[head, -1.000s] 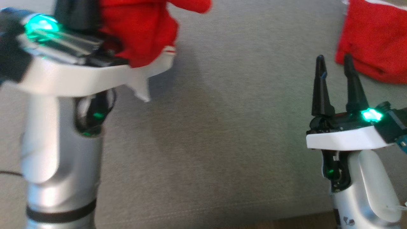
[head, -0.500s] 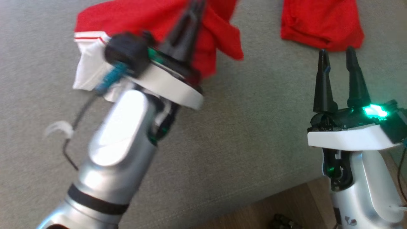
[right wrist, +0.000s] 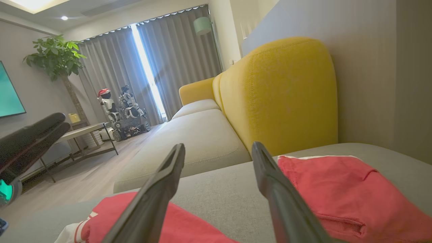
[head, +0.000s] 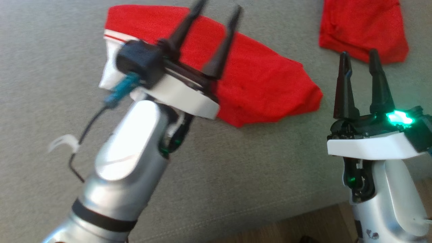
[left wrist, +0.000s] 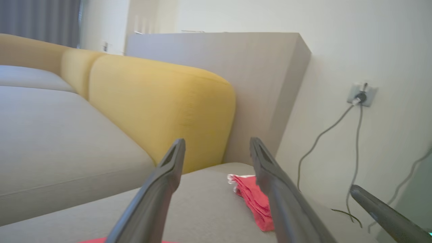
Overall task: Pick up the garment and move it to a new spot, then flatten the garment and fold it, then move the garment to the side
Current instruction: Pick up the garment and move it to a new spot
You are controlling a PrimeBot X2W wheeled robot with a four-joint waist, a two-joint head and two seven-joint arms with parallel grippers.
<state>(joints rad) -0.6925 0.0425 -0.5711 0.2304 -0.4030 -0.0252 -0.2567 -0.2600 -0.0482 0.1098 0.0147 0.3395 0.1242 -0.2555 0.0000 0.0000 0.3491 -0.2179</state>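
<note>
The garment (head: 263,84) lies spread on the grey seat (head: 270,168). It is red, with a white part and a thin red stripe at its left end. The left gripper (head: 219,10) stands over this left half. Its two fingers (head: 218,54) are wide apart with nothing between them, and they point up the head view across the cloth. Whether they touch the cloth I cannot tell. The right gripper (head: 358,54) is well apart, to the right of the garment. It is also wide open and empty, and its tips point toward a second cloth (head: 364,30), also red, which lies apart from the garment at the far right of the seat.

In the left wrist view the garment is a thin red strip at the bottom edge, under the open fingers. Farther on come the second cloth, a yellow backrest (left wrist: 162,108) and a wall socket (left wrist: 361,95).

The right wrist view has both red pieces low in front — the garment at lower left, the second cloth at right. Beyond them is the room: grey curtains (right wrist: 168,67), a plant (right wrist: 55,55) and another robot (right wrist: 118,108).
</note>
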